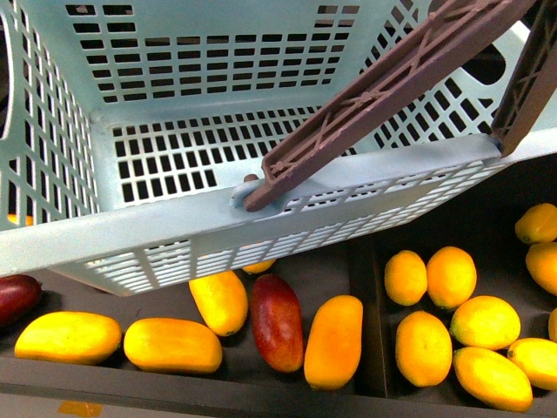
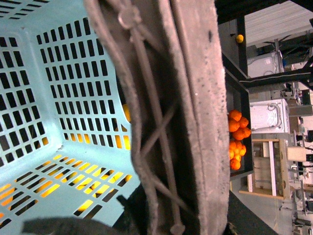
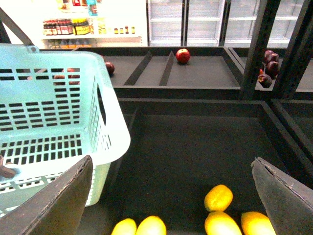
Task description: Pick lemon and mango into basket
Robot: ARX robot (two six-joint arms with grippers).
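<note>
Basket [image 1: 174, 235] fills the upper part of the front view, light blue with slotted walls, tilted and raised above the bench's front strip, with no fruit inside. Its brown handle [image 1: 383, 96] crosses diagonally from the near rim up to the right; a brown peg sits at the hinge. The left wrist view is mostly that handle, very close, with the basket floor and wall beside it and yellow fruit showing through the slots. Left gripper [image 2: 58, 226] shows only as a dark blur next to the handle, so I can't tell whether it is spread or clamped. Right gripper [image 3: 171, 164] is spread wide and holds nothing, its two dark fingers [image 3: 68, 200] far apart, hanging over the dark right-hand compartment just beside the basket's wall. Mango [image 1: 333, 341] lies in the left compartment at the front edge, just left of the divider [image 1: 364, 322], under the basket rim. Next to it is a dark red mango [image 1: 277, 322], with three more orange-yellow mangoes further along toward the left end. Lemon [image 1: 423, 347] is in the right compartment just right of the divider, near the front edge, with more lemons packed around it toward the right end. Tangerines [image 2: 237, 139] are piled in a separate tray well apart. A red apple [image 3: 183, 55] sits alone in the middle section of the back shelf.
</note>
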